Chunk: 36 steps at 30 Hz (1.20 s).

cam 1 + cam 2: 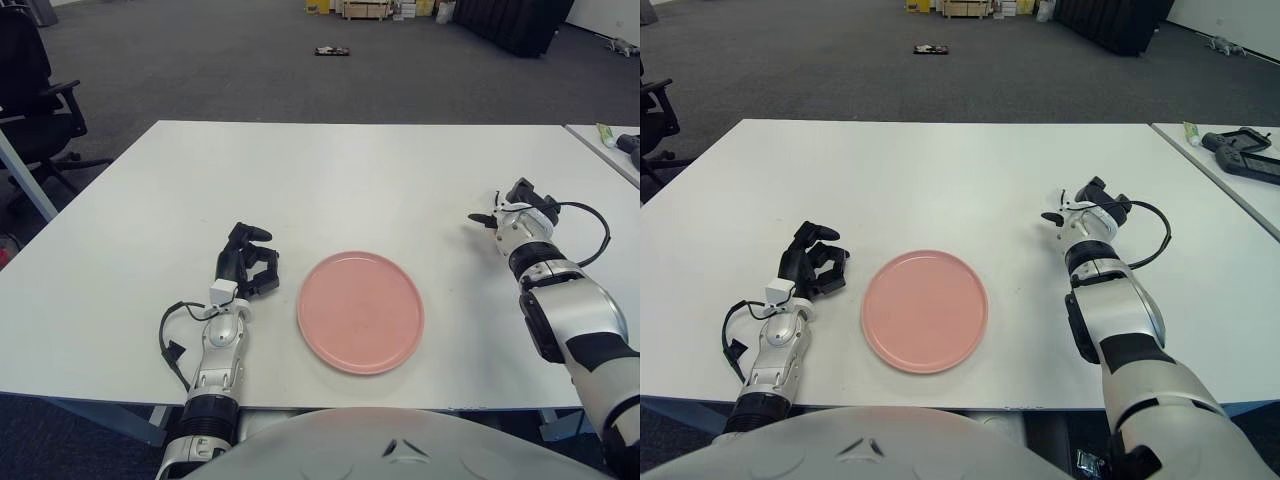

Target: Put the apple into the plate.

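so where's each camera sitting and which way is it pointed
Left eye view: on the head, looking forward and down at the white table; pink plate centred, left hand left of it, right hand far right, torso at the bottom edge.
Right eye view: same head, slightly to the right; plate sits further left, more of the right forearm shows.
Both share table, plate, both hands and the floor beyond. No apple is clearly visible.
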Motion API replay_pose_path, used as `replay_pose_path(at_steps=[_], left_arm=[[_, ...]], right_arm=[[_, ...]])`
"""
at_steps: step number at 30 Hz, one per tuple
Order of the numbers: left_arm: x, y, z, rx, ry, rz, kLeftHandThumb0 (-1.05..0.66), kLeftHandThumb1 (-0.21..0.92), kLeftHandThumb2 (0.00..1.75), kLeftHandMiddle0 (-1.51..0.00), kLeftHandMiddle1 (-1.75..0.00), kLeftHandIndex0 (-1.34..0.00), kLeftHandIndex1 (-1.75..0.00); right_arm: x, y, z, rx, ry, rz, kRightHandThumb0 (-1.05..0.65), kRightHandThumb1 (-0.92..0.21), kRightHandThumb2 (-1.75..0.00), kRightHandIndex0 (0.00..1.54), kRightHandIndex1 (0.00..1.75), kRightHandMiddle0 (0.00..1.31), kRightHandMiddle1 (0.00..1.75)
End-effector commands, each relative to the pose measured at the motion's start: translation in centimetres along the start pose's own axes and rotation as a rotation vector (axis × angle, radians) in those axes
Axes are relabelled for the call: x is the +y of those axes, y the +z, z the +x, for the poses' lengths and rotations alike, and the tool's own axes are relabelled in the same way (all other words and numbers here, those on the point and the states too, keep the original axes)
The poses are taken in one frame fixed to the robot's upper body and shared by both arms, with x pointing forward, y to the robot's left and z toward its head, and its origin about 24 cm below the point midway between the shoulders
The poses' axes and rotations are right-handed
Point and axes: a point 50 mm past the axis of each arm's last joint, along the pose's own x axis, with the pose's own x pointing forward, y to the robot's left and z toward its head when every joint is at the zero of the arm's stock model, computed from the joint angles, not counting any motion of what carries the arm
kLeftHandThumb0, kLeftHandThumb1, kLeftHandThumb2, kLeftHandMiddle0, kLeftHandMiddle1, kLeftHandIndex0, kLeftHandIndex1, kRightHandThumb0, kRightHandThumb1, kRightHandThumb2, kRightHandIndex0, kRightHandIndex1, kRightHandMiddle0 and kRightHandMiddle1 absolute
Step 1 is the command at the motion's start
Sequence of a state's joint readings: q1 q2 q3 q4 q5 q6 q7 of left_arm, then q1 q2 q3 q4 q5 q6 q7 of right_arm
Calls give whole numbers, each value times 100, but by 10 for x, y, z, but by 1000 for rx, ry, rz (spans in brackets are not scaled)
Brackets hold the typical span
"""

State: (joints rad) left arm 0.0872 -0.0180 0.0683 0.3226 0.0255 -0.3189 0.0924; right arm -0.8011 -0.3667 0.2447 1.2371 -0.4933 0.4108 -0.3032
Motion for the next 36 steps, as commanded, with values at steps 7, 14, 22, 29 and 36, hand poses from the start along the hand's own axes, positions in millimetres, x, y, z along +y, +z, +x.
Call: replay_pose_path(at_steps=[7,14,22,29,36], left_arm=[[6,-21,-11,116,19,20,0,40,112,-64,-144,-42,-175],[7,-20,-10,114,17,21,0,41,112,-65,-142,-42,-175],[6,-20,-10,111,13,21,0,40,112,-65,-142,-42,-175],[6,-20,-9,114,12,21,0,40,112,-65,-143,-41,-175],[7,-20,-10,115,19,10,0,41,111,-65,-141,-41,-175]], right_arm=[[17,-9,-6,88,83,-56,-81,-77,-40,0,0,0,0],[22,-15,-8,134,94,-65,-83,-77,-42,0,0,0,0],[28,-21,-11,175,103,-51,-81,-77,-43,0,0,0,0],[36,-28,-14,209,116,-26,-76,-72,-53,0,0,0,10],[43,-41,-16,237,128,-5,-71,-68,-62,0,0,0,17]])
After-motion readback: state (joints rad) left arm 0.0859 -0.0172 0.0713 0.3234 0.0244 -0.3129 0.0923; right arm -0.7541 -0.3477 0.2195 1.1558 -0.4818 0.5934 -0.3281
